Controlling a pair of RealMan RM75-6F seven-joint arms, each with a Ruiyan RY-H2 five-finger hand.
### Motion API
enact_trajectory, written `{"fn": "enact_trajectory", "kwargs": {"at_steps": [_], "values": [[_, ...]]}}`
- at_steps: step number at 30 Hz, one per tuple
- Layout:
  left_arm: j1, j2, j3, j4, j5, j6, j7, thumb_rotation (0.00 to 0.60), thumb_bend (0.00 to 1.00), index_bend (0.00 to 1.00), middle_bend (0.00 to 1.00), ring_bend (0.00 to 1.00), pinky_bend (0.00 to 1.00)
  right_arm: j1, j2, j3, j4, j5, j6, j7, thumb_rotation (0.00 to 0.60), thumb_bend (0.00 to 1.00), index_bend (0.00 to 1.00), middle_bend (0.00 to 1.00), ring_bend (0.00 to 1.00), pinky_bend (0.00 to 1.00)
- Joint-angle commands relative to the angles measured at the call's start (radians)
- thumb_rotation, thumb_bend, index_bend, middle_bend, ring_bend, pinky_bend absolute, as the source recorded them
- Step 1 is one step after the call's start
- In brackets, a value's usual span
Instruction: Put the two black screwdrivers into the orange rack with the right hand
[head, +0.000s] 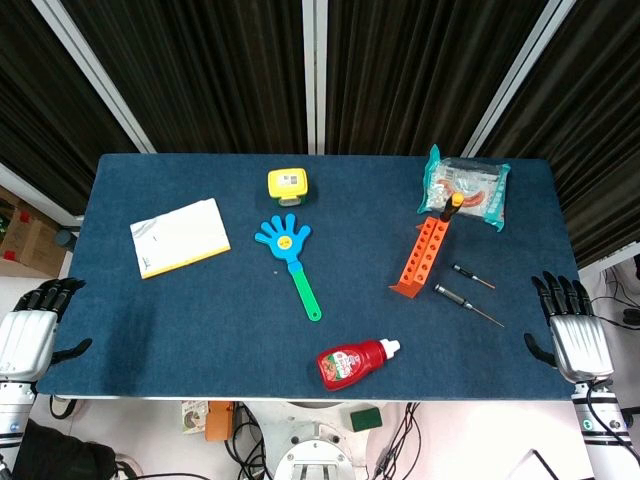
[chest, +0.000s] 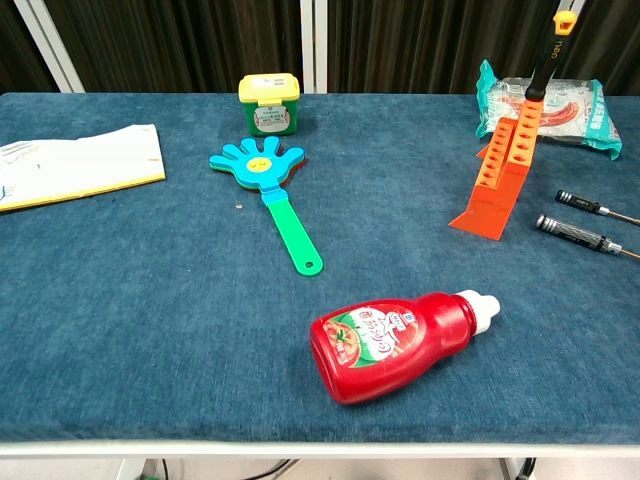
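Two black screwdrivers lie flat on the blue table just right of the orange rack (head: 420, 258) (chest: 498, 170): a shorter one (head: 473, 276) (chest: 590, 207) further back and a longer one (head: 466, 304) (chest: 582, 235) nearer the front. The rack stands upright with one orange-and-black screwdriver (head: 451, 209) (chest: 543, 55) in its far end. My right hand (head: 568, 325) hangs off the table's right edge, fingers spread, holding nothing, well right of the screwdrivers. My left hand (head: 32, 325) hangs off the left edge, also empty. Neither hand shows in the chest view.
A red ketchup bottle (head: 355, 364) (chest: 395, 341) lies near the front edge. A blue hand-shaped clapper (head: 291, 256) (chest: 268, 185), a yellow-lidded box (head: 288, 184) (chest: 270, 102), a notepad (head: 179, 236) (chest: 70, 165) and a snack packet (head: 465, 188) (chest: 565, 105) occupy the rest of the table (head: 150, 330).
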Motion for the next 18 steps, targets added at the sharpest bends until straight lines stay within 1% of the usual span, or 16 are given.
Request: {"fn": "enact_trajectory", "kwargs": {"at_steps": [1, 9, 11, 13, 16, 18], "values": [[-0.001, -0.001, 0.001, 0.000, -0.001, -0.003, 0.000, 0.600, 0.00, 0.18, 0.20, 0.14, 0.25, -0.001, -0.002, 0.000, 0.003, 0.001, 0.002, 0.002, 0.600, 0.29, 0.00, 0.00, 0.00, 0.00], [0.001, -0.004, 0.004, -0.007, 0.005, 0.001, 0.017, 0.600, 0.00, 0.18, 0.20, 0.14, 0.25, 0.010, -0.014, 0.003, 0.016, -0.006, -0.004, 0.002, 0.600, 0.29, 0.00, 0.00, 0.00, 0.00], [0.000, -0.005, 0.005, -0.007, 0.004, -0.002, 0.021, 0.600, 0.00, 0.18, 0.20, 0.14, 0.25, 0.018, -0.032, 0.010, 0.022, -0.009, -0.002, -0.012, 0.600, 0.29, 0.01, 0.00, 0.00, 0.00], [-0.001, -0.006, 0.006, -0.009, 0.003, -0.005, 0.025, 0.600, 0.00, 0.18, 0.20, 0.14, 0.25, 0.030, -0.054, 0.017, 0.028, -0.008, -0.009, -0.033, 0.600, 0.30, 0.06, 0.00, 0.00, 0.00], [-0.001, -0.008, 0.009, -0.010, 0.007, -0.006, 0.031, 0.600, 0.00, 0.18, 0.20, 0.14, 0.25, 0.058, -0.115, 0.029, 0.040, 0.013, -0.044, -0.061, 0.600, 0.32, 0.20, 0.00, 0.00, 0.00], [0.000, -0.007, 0.011, -0.012, 0.010, -0.005, 0.032, 0.600, 0.00, 0.18, 0.20, 0.14, 0.25, 0.075, -0.148, 0.036, 0.041, 0.039, -0.074, -0.078, 0.600, 0.34, 0.25, 0.00, 0.00, 0.00]]}}
